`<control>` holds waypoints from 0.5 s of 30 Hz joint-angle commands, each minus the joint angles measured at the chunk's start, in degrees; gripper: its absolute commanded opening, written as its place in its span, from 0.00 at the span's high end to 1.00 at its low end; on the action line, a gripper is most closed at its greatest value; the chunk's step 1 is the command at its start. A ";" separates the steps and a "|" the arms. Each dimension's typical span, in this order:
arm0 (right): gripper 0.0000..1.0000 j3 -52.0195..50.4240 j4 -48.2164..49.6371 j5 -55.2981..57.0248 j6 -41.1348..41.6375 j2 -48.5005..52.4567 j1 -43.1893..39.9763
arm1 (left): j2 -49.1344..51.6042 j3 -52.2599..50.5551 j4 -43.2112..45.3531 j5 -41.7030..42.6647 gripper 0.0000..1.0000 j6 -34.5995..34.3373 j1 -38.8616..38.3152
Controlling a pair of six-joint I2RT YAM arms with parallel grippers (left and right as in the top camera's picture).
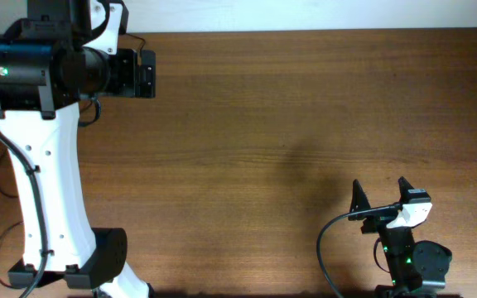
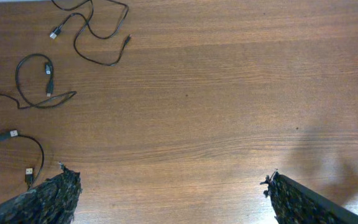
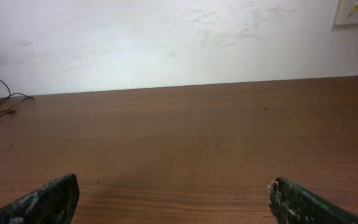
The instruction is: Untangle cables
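The table (image 1: 288,124) carries both arms; the left gripper (image 2: 168,174) hangs above it, fingers spread wide and empty; the right gripper (image 3: 173,182) is likewise spread, holding nothing; three cables (image 2: 47,71) lie at the left of the left wrist view, each in its own loop, the middle one's plug lying across the bottom one; untangling looks nearly done, though some ends run off-frame.

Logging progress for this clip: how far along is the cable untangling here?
Nearly finished, it seems. Done: top cable lies apart in the left wrist view. In hand: nothing; left tool and right tool are open, empty. Left: middle cable and bottom cable, overlapping at a plug; two run off frame.
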 commanded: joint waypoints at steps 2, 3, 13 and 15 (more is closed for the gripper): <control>0.01 -0.61 0.31 0.52 0.17 -0.61 0.42 | -3.19 -4.13 2.91 -0.17 0.01 -0.35 -0.15; 0.01 -0.61 0.31 0.52 0.17 -0.61 0.42 | -5.20 -7.69 5.25 -0.15 0.01 -0.33 -0.15; 0.01 -0.61 0.31 0.52 0.17 -0.61 0.42 | -53.66 -90.40 59.87 1.49 0.01 2.29 -0.11; 0.01 -0.61 0.31 0.52 0.20 -0.61 0.42 | -62.49 -103.01 69.46 1.49 0.01 2.32 -0.11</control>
